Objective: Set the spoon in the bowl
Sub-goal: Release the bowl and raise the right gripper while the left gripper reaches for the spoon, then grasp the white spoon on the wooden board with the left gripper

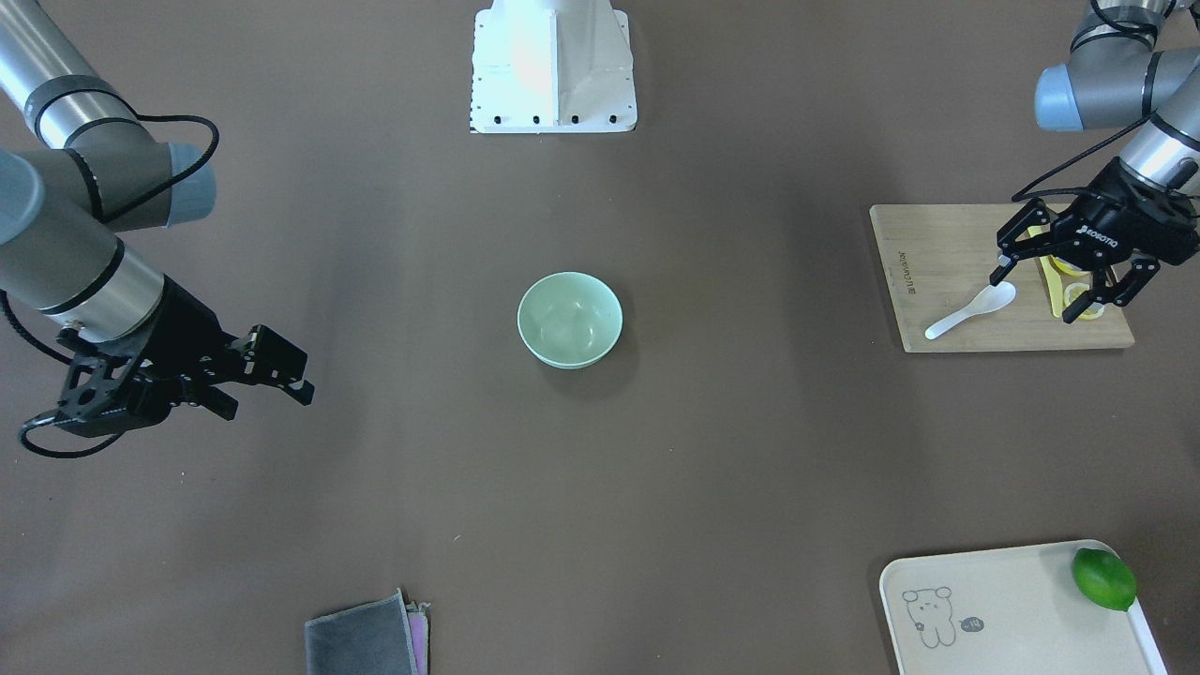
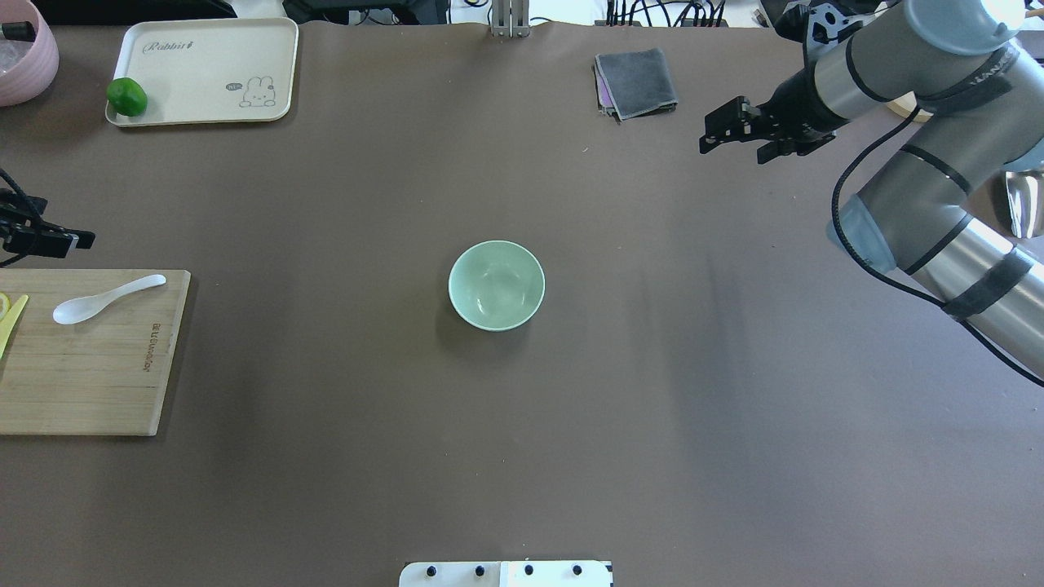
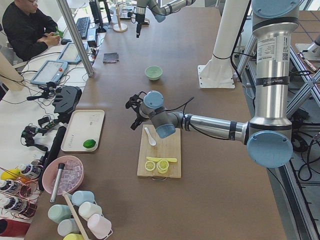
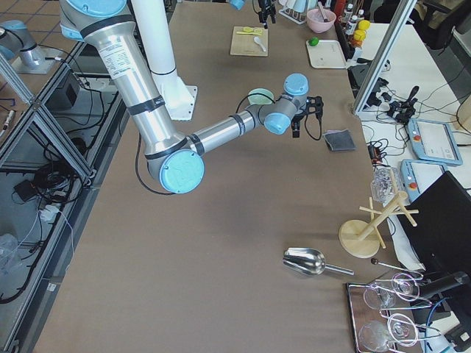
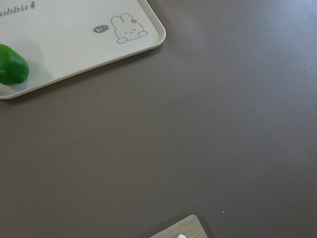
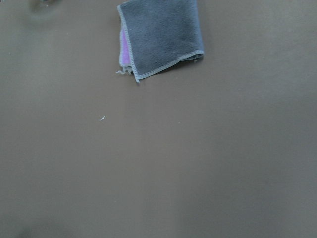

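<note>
While left gripper (image 1: 1036, 295) hangs spread beside spoon (image 1: 975, 311); right gripper (image 1: 267, 398) spread

The spoon (image 1: 975, 309) looks glossy and smooth, the board (image 1: 937, 253) grained wood, the bowl (image 1: 569, 319) smooth, the cloth (image 1: 361, 639) fuzzy, the bench (image 1: 750, 469) matt.

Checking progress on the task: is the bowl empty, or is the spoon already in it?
Empty. The bowl shows only its bare green inside; the spoon lies on the cutting board.

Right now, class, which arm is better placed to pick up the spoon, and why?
Left. The left claw, open, hovers by the spoon on the cutting board; the right claw is far off beyond the bowl.
</note>
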### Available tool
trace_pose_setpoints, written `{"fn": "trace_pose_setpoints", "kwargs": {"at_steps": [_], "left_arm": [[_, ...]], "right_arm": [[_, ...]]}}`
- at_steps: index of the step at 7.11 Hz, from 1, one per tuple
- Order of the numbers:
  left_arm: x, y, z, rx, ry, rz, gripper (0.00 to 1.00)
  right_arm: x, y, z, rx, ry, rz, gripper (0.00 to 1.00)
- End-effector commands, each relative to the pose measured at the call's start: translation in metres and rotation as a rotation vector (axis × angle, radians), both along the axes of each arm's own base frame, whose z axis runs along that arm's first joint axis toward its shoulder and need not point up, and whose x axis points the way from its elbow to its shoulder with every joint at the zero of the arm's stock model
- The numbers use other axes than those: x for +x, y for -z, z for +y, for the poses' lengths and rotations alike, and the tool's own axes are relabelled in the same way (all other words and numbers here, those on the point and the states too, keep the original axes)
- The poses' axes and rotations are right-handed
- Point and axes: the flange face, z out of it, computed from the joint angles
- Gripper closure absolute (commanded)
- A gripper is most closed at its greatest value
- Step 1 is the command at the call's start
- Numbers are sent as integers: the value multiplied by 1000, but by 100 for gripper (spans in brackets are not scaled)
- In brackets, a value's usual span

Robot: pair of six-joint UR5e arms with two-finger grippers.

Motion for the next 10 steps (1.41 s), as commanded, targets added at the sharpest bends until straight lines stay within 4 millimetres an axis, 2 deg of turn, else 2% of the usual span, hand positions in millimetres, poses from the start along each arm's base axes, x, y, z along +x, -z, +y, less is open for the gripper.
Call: {"fn": "trace_pose_setpoints", "kwargs": {"at_steps": [1,3,5,6,7,8,9,10], "left_arm": [[30,-45,6,95,-39,-43,2],[52,-52,16,90,-82,-25,2],[61,-52,21,61,-94,-13,2],[77,-50,29,39,-115,2,2],[85,-50,31,37,-122,2,6],[86,-50,32,36,-122,2,17],[86,-52,32,36,-122,-1,20],[86,-52,31,34,-122,-2,26]], "right_arm": [[17,-14,-3,-3,-3,9,0],[20,-18,-2,-8,-8,13,0],[20,-25,-2,-15,-9,18,0],[20,-27,-3,-19,-9,20,0],[21,-28,-3,-20,-9,20,0],[22,-28,-3,-19,-12,20,0],[21,-30,-4,-24,-13,23,0],[21,-30,-3,-25,-13,23,0]]}}
